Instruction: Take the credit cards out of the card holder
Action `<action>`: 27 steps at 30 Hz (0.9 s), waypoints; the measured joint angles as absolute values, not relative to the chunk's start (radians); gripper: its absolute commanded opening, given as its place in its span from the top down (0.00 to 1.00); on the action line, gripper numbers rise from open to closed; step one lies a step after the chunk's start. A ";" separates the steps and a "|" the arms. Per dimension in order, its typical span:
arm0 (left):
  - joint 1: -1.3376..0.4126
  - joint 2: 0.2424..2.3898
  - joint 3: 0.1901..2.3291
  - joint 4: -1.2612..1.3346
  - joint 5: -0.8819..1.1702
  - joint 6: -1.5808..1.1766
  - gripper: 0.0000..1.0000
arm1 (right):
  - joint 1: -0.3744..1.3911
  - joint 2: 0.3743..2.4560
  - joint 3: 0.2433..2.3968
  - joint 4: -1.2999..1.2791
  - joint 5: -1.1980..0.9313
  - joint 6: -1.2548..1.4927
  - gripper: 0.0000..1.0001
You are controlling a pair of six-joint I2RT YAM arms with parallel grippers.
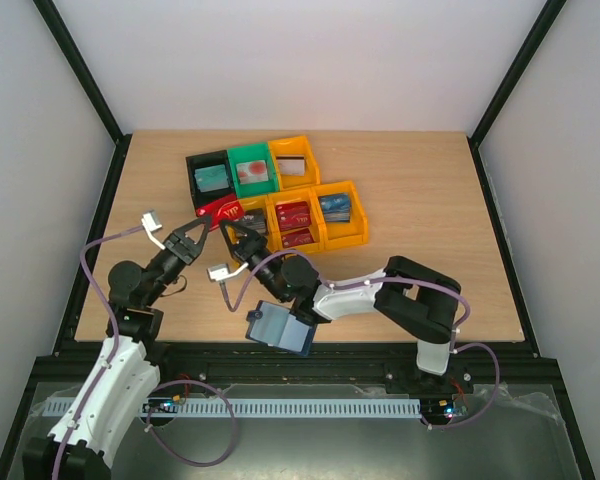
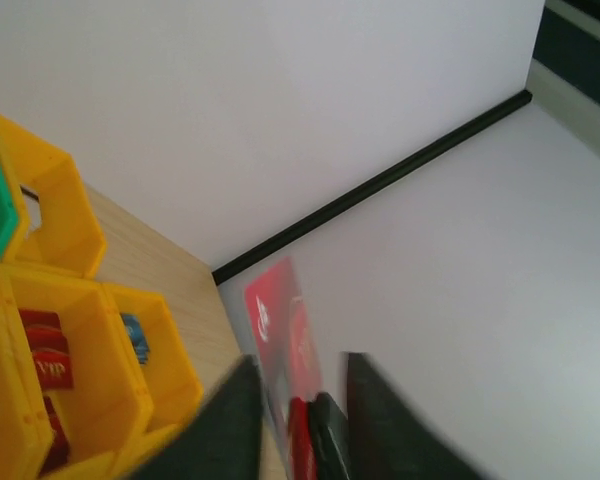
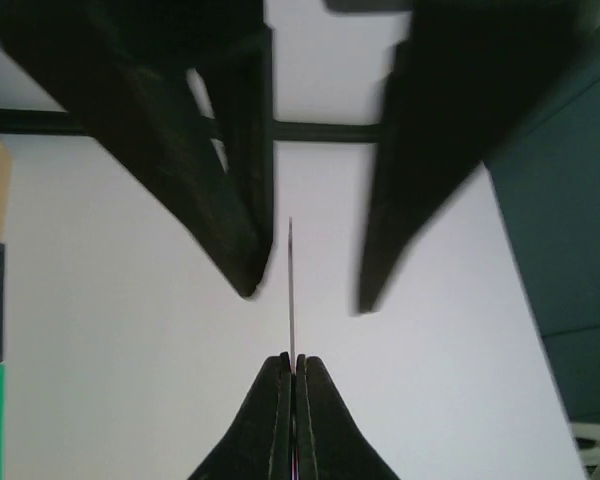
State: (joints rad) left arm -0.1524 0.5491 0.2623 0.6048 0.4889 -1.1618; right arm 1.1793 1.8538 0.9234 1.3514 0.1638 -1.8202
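Note:
A red credit card (image 1: pixel 221 211) hangs above the table in front of the bins, between both grippers. My right gripper (image 1: pixel 233 231) is shut on its lower edge; in the right wrist view the card (image 3: pixel 290 290) shows edge-on, rising out of the closed right gripper (image 3: pixel 294 365). My left gripper (image 2: pixel 300 362) is open, with a finger on each side of the card (image 2: pixel 278 325) and a gap to it on both sides. The card holder (image 1: pixel 280 328) lies unfolded at the table's near edge, grey-blue inside up, beside the right forearm.
Black bin (image 1: pixel 210 176), green bin (image 1: pixel 251 170) and yellow bin (image 1: pixel 294 163) form the back row. Two more yellow bins (image 1: pixel 325 232) in front hold red cards (image 1: pixel 294 215) and a blue card (image 1: pixel 336 207). White walls enclose the table.

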 measured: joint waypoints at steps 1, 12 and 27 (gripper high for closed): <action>-0.152 0.546 0.262 0.599 0.488 -1.159 0.11 | 1.179 1.853 0.923 1.346 0.175 -1.811 0.98; -0.061 0.453 0.215 0.400 0.281 -1.118 0.01 | 1.016 1.583 1.055 0.555 0.165 -1.243 0.98; -0.011 0.367 0.122 0.253 0.110 -1.080 0.00 | 0.738 1.711 1.183 -0.029 -0.206 -0.976 0.98</action>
State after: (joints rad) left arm -0.0113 0.3672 0.1219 0.2527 0.1101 -1.0798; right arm 0.7376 1.7115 1.1831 -0.0292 -0.2062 -0.9760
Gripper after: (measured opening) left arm 0.994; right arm 0.017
